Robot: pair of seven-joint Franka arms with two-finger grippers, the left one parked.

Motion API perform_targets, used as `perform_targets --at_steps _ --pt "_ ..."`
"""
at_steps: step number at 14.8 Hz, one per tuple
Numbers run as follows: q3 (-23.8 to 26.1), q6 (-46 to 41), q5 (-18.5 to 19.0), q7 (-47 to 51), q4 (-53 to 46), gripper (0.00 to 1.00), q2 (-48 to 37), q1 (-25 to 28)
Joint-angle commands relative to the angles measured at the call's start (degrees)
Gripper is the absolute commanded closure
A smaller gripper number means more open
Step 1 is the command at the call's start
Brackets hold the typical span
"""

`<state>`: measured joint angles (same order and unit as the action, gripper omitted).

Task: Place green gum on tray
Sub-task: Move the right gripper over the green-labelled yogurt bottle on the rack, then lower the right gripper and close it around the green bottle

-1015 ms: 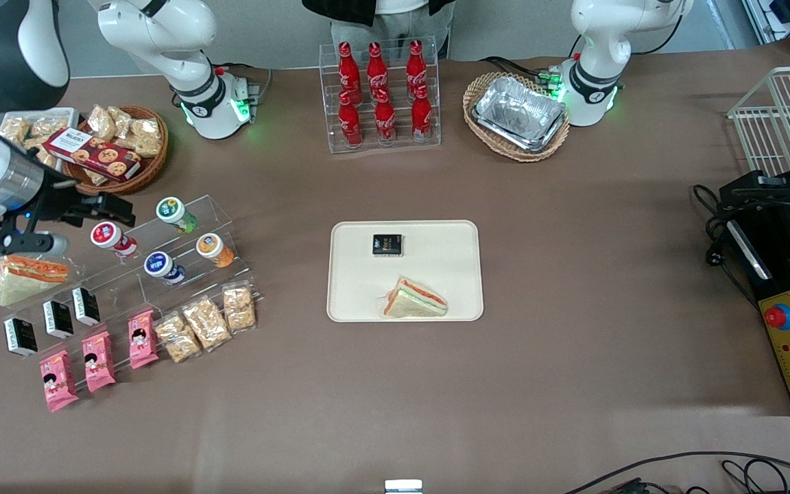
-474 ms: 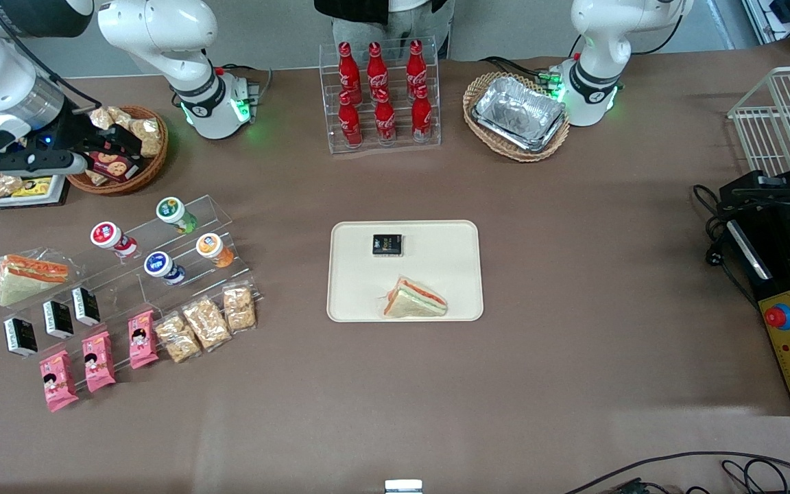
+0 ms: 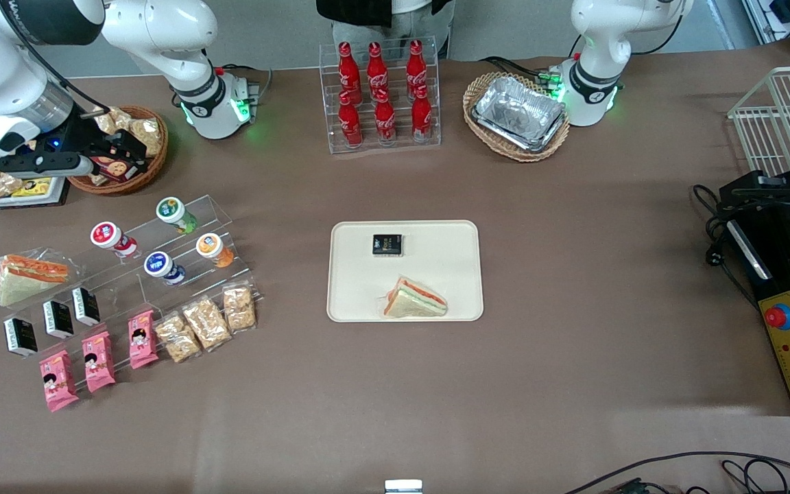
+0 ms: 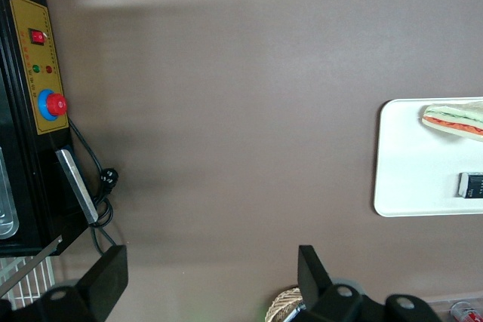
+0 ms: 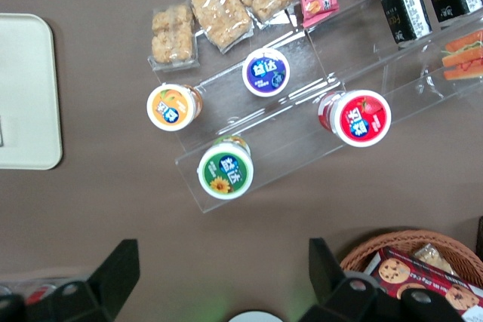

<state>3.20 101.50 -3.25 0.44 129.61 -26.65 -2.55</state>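
Note:
The green gum [image 3: 176, 213] is a small green bottle with a white lid, lying on the top step of a clear acrylic rack [image 3: 127, 267]; it also shows in the right wrist view [image 5: 226, 170]. The cream tray [image 3: 405, 270] sits mid-table and holds a black packet [image 3: 387, 244] and a wrapped sandwich [image 3: 414, 299]; its corner shows in the right wrist view [image 5: 26, 96]. My gripper [image 3: 127, 149] is open and empty, high over the wicker snack basket [image 3: 121, 147], farther from the front camera than the gum. Its fingers [image 5: 324, 269] stand wide apart.
On the rack are a red-lidded bottle [image 3: 112, 238], a blue-lidded bottle [image 3: 162, 267], an orange bottle [image 3: 214, 249], black packets, pink packs and snack bars. A cola bottle stand [image 3: 381, 92] and a basket of foil trays [image 3: 517, 115] stand near the arm bases.
My gripper sank slightly from beside the rack's red-lidded bottle and moved away from the front camera, to over the wicker snack basket. Nothing on the table moved.

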Motion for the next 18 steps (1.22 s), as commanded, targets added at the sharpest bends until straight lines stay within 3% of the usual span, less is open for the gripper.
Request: perform_targets --at_steps 1,5,8,11,18 --pt "-0.04 5.62 -1.50 -1.14 1.87 0.00 3.26 0.00" --pt "0.05 12.48 -1.76 -2.55 7.05 0.00 5.29 0.17" --pt "0.05 13.80 -5.18 -2.55 7.41 0.00 8.36 0.09" --pt "0.14 19.07 -5.10 -2.72 10.83 0.00 9.07 0.17" --pt "0.49 21.97 -5.19 -2.63 14.26 0.00 9.43 1.84"
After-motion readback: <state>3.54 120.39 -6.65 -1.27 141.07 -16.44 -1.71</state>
